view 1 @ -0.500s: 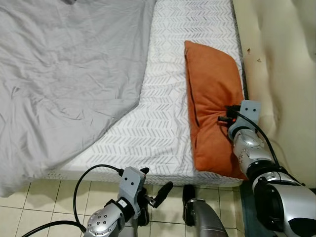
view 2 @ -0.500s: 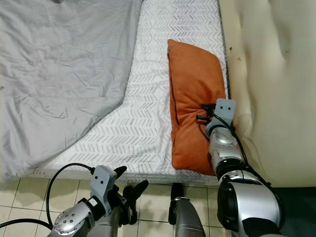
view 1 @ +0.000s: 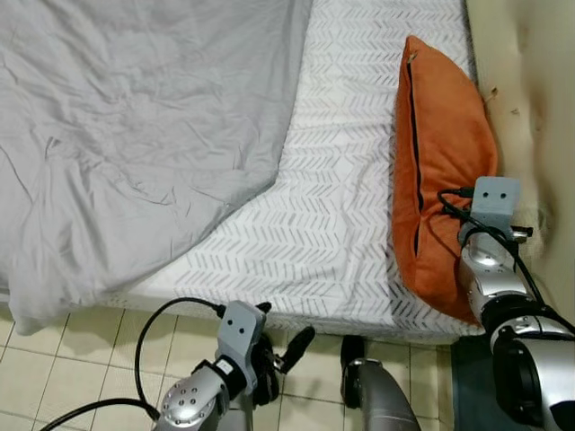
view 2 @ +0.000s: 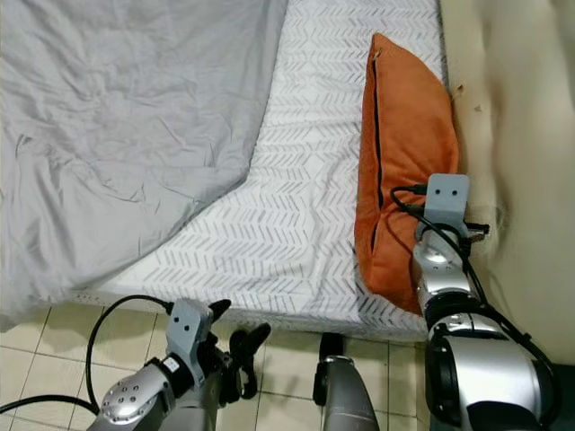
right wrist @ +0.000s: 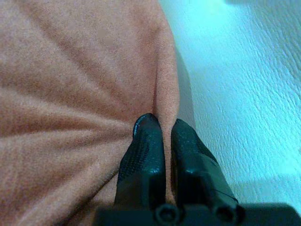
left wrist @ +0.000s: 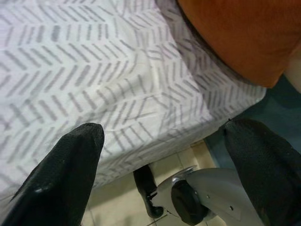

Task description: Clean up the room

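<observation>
R gripper (right wrist: 162,129) pinching orange pillow (view 1: 440,162)

Bed sheet (view 1: 332,206): centre of the frame, spread on the mattress. Blanket (view 1: 126,135): upper left, lying over the sheet. Pillow (view 1: 440,180): right of frame, standing on edge on the sheet, leaning against the headboard (view 1: 539,99) at far right. Right gripper (right wrist: 162,134): lower right, pinching the pillow's edge. Left gripper (view 1: 283,346): bottom centre, over the tiled floor (view 1: 54,377), before the bed.
</observation>
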Available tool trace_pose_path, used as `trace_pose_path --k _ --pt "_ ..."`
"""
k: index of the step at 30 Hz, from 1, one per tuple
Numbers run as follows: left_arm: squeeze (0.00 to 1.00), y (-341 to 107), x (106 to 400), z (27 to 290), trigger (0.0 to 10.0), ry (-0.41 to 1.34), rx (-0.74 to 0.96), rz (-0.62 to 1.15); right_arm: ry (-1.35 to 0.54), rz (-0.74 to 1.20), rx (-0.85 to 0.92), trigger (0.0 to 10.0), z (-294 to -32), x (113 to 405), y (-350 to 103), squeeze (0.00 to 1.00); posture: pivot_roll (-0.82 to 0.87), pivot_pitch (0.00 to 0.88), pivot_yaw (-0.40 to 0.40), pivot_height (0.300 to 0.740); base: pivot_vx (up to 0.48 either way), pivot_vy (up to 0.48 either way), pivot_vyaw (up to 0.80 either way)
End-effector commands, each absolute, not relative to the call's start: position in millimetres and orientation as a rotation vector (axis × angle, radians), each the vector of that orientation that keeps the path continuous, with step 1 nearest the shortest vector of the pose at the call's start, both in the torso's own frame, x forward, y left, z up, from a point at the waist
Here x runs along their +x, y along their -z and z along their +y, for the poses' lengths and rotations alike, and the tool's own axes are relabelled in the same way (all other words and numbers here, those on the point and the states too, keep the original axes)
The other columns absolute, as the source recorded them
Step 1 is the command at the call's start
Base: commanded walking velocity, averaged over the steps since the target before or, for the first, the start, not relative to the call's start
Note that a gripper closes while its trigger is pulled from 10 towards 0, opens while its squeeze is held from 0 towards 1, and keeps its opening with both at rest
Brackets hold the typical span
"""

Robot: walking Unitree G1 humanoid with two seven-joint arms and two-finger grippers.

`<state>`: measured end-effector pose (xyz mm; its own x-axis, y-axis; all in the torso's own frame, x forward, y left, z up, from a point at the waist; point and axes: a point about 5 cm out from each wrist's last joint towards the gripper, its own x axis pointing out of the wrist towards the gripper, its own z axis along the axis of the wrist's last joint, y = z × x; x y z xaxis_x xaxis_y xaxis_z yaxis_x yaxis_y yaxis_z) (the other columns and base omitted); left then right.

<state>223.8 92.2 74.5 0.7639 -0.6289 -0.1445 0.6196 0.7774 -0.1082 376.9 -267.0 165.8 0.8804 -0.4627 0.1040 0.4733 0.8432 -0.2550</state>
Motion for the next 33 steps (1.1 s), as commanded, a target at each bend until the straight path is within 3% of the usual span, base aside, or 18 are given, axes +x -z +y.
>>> trace_pose_path --k 1,3,6,13,23,24,25,26,29,31,33 --pt "0.00 -63.9 215.3 94.4 10.0 0.671 -0.051 0.223 0.612 -0.102 -0.382 0.0 -297.8 367.4 -182.1 0.00 0.12 0.541 0.040 0.740 0.000 0.000 0.00" --pt "0.00 -63.5 214.8 94.5 10.0 0.669 -0.051 0.223 0.614 -0.115 -0.428 0.0 -299.4 366.8 -184.7 0.00 0.12 0.542 0.039 0.740 0.000 0.000 0.00" --pt "0.00 -62.2 213.9 94.8 10.0 0.655 -0.057 0.226 0.607 -0.177 -0.630 0.0 -303.4 365.6 -197.3 0.00 0.12 0.542 0.034 0.740 0.000 0.000 0.00" --pt "0.00 -58.9 209.9 96.8 10.0 0.639 -0.063 0.237 0.537 -0.134 -0.794 0.0 -307.2 362.3 -189.3 0.00 0.11 0.535 0.021 0.740 0.000 0.000 0.00" --pt "0.00 -57.0 208.8 96.9 10.0 0.634 -0.066 0.245 0.434 0.076 -0.746 0.0 -295.1 350.9 -132.7 0.00 0.11 0.524 0.023 0.740 0.000 0.000 0.00" --pt "0.00 -56.8 209.0 98.0 10.0 0.634 -0.063 0.246 0.438 0.080 -0.733 6.5 -293.4 352.5 -133.4 0.00 0.11 0.521 0.025 0.740 0.000 0.000 0.00" --pt "0.00 -56.7 209.2 98.7 10.0 0.634 -0.060 0.246 0.441 0.081 -0.726 6.5 -292.2 353.6 -134.2 0.00 0.11 0.521 0.025 0.740 0.000 0.000 0.00" --pt "0.00 -56.5 209.5 99.7 10.0 0.633 -0.057 0.247 0.438 0.078 -0.703 10.0 -289.8 355.8 -135.8 0.00 0.11 0.519 0.025 0.740 0.000 0.000 0.00" --pt "0.00 -56.3 209.9 101.0 10.0 0.631 -0.053 0.247 0.430 0.069 -0.676 10.0 -286.1 358.8 -138.5 0.00 0.11 0.518 0.025 0.740 0.000 0.000 0.00" --pt "0.00 -56.0 211.2 102.5 10.0 0.628 -0.047 0.247 0.429 0.057 -0.594 10.0 -279.6 364.3 -143.6 1.00 0.11 0.515 0.024 0.740 0.000 0.000 0.00" --pt "0.00 -56.0 211.4 102.6 10.0 0.628 -0.046 0.246 0.433 0.058 -0.573 10.0 -278.9 365.2 -144.4 1.00 0.11 0.515 0.024 0.740 0.000 0.000 0.00"
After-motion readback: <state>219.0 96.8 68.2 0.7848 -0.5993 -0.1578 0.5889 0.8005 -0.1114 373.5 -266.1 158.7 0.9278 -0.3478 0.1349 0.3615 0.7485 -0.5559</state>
